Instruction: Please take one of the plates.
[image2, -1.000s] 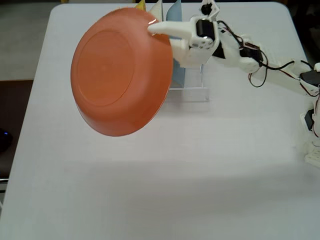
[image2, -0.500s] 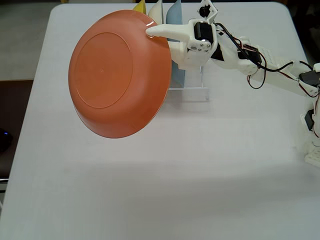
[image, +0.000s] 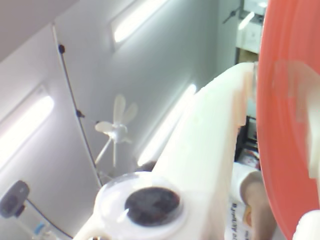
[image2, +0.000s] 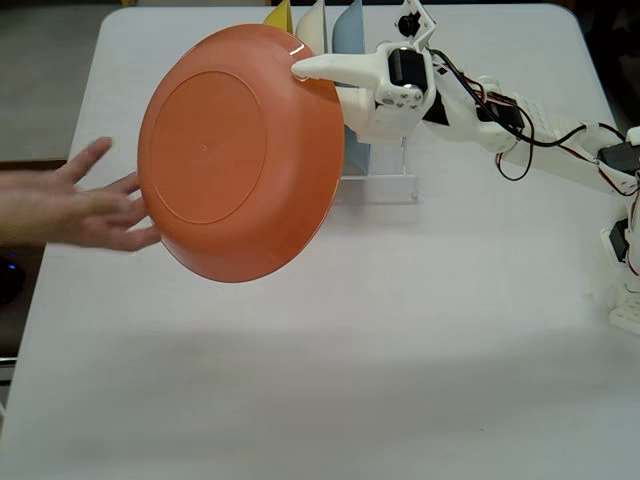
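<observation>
The orange plate (image2: 235, 150) hangs in the air over the left half of the table, tilted with its underside toward the fixed camera. My gripper (image2: 305, 70) is shut on its upper right rim, one white finger (image2: 335, 67) lying across the edge. In the wrist view the plate (image: 285, 125) fills the right side, edge-on, beside my white finger (image: 210, 140). A human hand (image2: 85, 205) reaches in from the left and its fingertips touch or nearly touch the plate's left rim.
Behind the plate a clear rack (image2: 385, 180) holds a yellow plate (image2: 280, 17), a white one (image2: 312, 25) and a light blue one (image2: 350, 40) on edge. My arm (image2: 520, 125) stretches from the table's right edge. The wrist view looks up at ceiling lights.
A hand has come in from the left up to the plate's rim. The plate has stayed almost where it was, at much the same tilt, still held in my gripper.
</observation>
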